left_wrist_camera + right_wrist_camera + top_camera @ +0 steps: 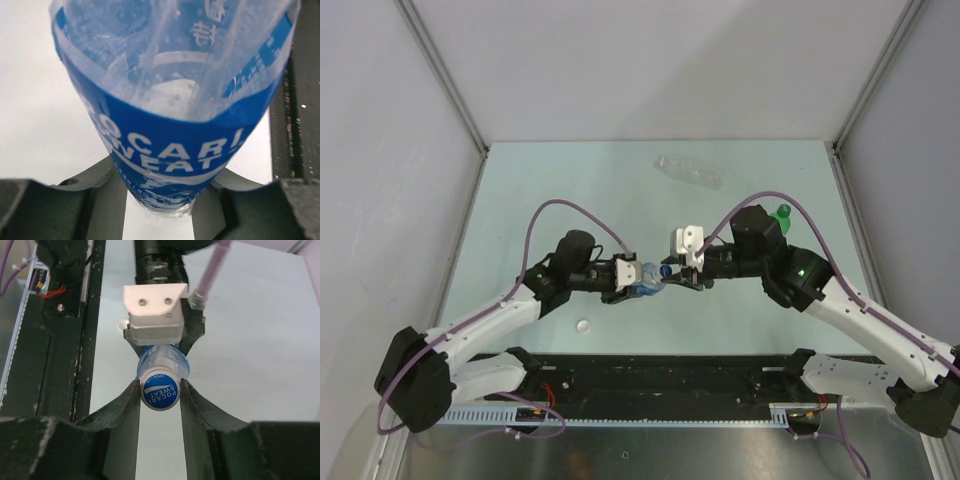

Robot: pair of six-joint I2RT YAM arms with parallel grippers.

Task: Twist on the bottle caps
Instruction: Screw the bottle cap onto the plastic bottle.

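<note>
My left gripper (636, 284) is shut on the clear bottle with the blue label (170, 125) and holds it tilted above the table, neck toward the right arm. The fingers (107, 200) press the label from both sides. A white bottle cap with a blue printed top (160, 390) sits on the bottle's neck. My right gripper (160, 396) is shut on this cap, one finger touching each side. In the top view the two grippers meet at the cap (665, 270).
A clear unlabelled bottle (690, 170) lies at the back of the table. A green bottle (782, 212) shows partly behind my right arm. A loose white cap (583, 325) lies near the front, beside my left arm. Grey walls enclose the table.
</note>
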